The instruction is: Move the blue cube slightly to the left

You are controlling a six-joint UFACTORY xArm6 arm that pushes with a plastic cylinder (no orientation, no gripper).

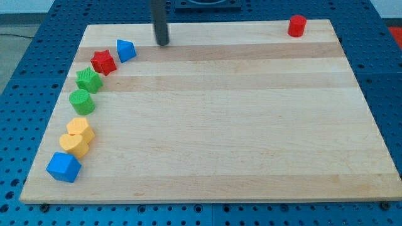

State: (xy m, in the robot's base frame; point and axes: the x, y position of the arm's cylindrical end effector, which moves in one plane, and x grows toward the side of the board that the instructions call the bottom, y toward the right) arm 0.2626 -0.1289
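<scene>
A straight dark rod comes down from the view's top edge, left of centre, standing close to upright. Only its lower stretch shows; the arm above it is cut off by the frame. My tip (162, 43) sits at the rod's rounded lower end, near the far edge of the worktop (213, 125), with nothing touching it.

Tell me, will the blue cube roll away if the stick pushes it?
Probably not: the blue cube has flat faces, so it should slide, maybe twisting. It looks small and light, and the wooden board looks smooth. My tip is far off, near the view's top.
</scene>
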